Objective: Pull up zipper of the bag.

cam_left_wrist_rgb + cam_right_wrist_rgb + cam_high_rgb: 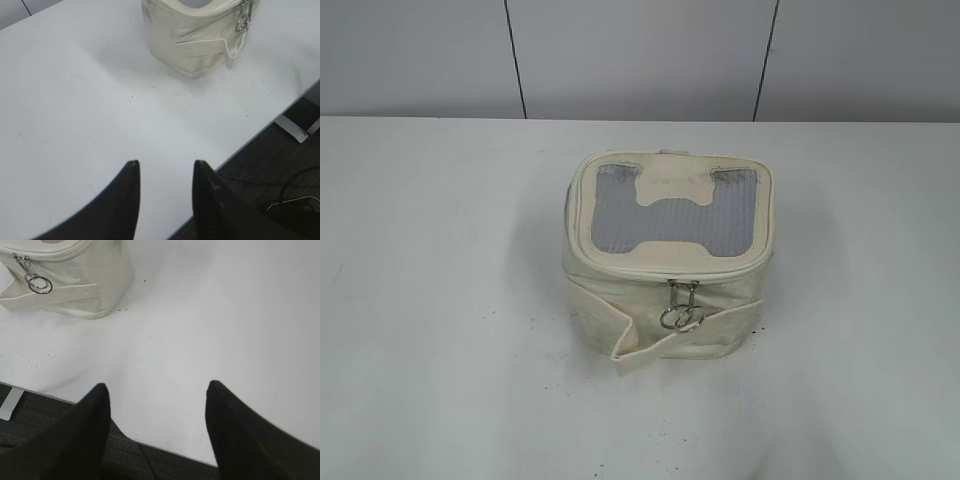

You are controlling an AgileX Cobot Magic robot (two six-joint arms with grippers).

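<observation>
The small cream-white bag (665, 300) stands on the white table, with a grey mesh top panel and a bone-shaped patch (673, 195). Its cream zipper (620, 265) runs round the top rim. Two silver pulls with rings (680, 308) hang at the front middle, over a loose cream band (660, 345). The bag shows at the top of the left wrist view (195, 40) and at the top left of the right wrist view (80, 285). My left gripper (165, 165) and right gripper (157, 387) are open and empty, far from the bag near the table's front edge. Neither shows in the exterior view.
The white table (440, 300) runs back to a grey panelled wall (640, 55). The table's front edge (260, 135) borders dark carpet with cables (290, 200) and a table leg foot (295, 130). The edge also shows in the right wrist view (50, 395).
</observation>
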